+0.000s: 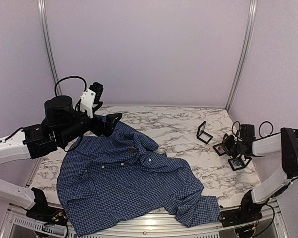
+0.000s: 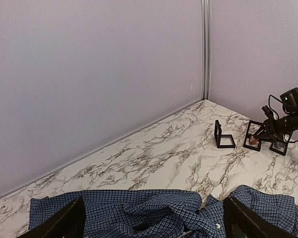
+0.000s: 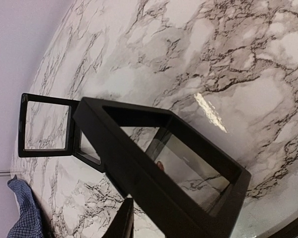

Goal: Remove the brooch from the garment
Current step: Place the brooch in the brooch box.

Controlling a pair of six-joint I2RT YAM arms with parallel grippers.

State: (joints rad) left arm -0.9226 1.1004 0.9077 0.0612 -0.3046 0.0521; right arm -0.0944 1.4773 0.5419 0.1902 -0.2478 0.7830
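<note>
The garment, a dark blue checked shirt, lies spread over the left and middle of the table, collar toward the back. My left gripper is open and empty, hovering over the collar, with one finger on each side. My right gripper is far right at a black frame. Its fingers stand wide apart with the frame between them. A small orange-red spot that looks like the brooch sits at that frame, dimly seen through its clear pane in the right wrist view.
An open black frame stands on the marble left of the right gripper. Another frame holding a bluish piece lies nearer the front right. Lilac walls close the back and both sides. The shirt's sleeve reaches the front edge.
</note>
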